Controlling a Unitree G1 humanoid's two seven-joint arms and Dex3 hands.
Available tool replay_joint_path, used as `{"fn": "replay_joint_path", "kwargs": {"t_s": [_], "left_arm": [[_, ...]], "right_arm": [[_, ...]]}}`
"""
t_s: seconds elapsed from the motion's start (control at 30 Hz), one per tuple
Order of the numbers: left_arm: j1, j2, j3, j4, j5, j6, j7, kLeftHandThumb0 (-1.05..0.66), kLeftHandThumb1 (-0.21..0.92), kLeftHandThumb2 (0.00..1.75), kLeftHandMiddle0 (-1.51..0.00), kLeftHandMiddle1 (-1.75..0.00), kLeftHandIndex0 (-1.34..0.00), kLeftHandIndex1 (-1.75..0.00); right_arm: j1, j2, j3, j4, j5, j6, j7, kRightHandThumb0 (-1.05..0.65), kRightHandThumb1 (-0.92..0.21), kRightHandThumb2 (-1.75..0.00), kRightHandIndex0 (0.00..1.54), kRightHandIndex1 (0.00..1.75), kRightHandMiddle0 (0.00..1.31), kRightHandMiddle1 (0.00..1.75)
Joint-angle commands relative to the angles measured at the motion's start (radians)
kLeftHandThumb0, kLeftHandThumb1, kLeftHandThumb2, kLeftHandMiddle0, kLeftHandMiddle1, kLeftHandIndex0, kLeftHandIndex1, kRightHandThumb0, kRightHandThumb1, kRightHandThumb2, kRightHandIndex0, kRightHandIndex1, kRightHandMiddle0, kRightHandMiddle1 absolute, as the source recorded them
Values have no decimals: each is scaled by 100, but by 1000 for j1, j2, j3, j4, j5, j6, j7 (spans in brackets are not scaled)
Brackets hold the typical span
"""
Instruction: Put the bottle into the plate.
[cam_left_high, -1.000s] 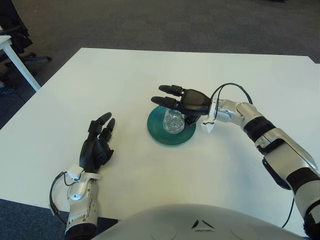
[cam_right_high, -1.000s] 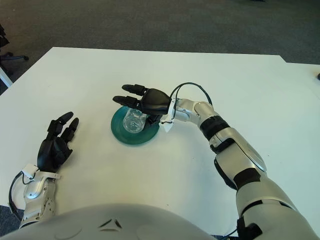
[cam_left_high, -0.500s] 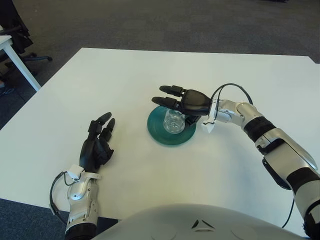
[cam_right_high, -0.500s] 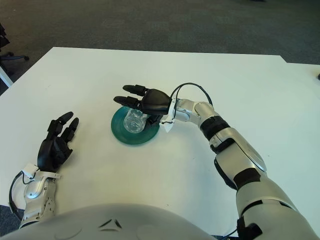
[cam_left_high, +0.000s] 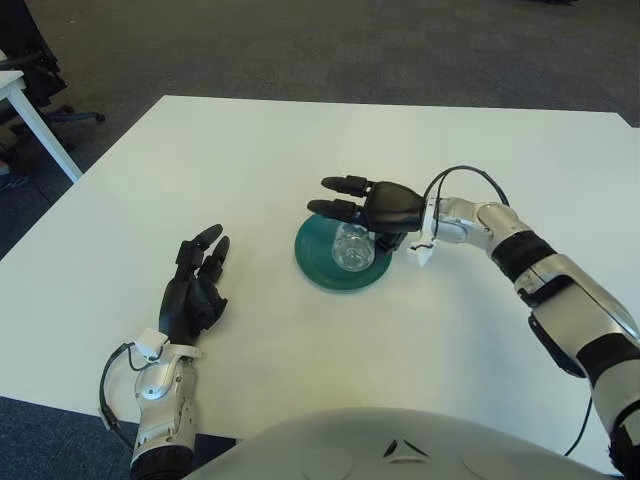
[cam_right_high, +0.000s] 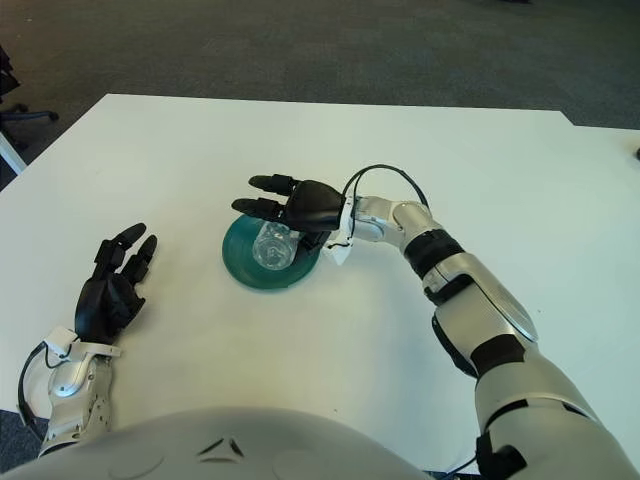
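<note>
— The clear plastic bottle (cam_left_high: 351, 247), where was it when you looked?

— It was upright inside the round dark green plate (cam_left_high: 317, 261), toward the side of the plate nearer my right hand (cam_left_high: 372, 205). I looked down at it at a slant, so I saw mostly the side wall, while my hand hid the top.

— And which way did it lie from that hand?

— Toward the front left of its palm, between the thumb and fingers. The black palm was beside the bottle, with the fingers (cam_left_high: 334, 196) stretched out flat toward my left, past the bottle and over the plate's far rim. They were nearly straight, with the bottle held between them and the thumb.

— So you judged it placed?

— No, it was still in my right hand. The bottle was within the rim, apart from its edge all round as far as I could see.

— What about the other hand?

— My left hand (cam_left_high: 197, 284) showed well apart, near the front left of the white table (cam_left_high: 250, 160), fingers loosely extended, holding nothing.

— Room to pull away?

— Plenty. The tabletop to the right of the plate was bare, and the table edges were far off. My one worry was dragging the bottle over if I withdrew sideways before letting go.
</note>
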Motion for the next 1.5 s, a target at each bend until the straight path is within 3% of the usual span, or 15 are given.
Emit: {"fn": "replay_joint_path", "kwargs": {"t_s": [0.0,0.33,0.53,1.47], "left_arm": [[-5,-40,-32,69,5,24,13,-90,92,97,-29,0,0,-74],[-8,-43,-34,71,9,23,16,-90,92,97,-29,0,0,-74],[-10,-45,-35,73,12,23,18,-90,92,97,-29,0,0,-74],[-19,-60,-53,80,37,17,45,-90,92,97,-29,0,0,-74]], "right_arm": [[-74,-44,-13,-22,69,-28,127,-105,-92,-78,0,0,0,0],[-89,-59,-19,-62,214,-27,401,-105,-92,-69,0,0,0,0],[-93,-65,-27,-94,274,-15,509,-105,-92,-67,0,0,0,0],[-119,-60,-58,-78,357,-51,671,-105,-92,-72,0,0,0,0]]}}
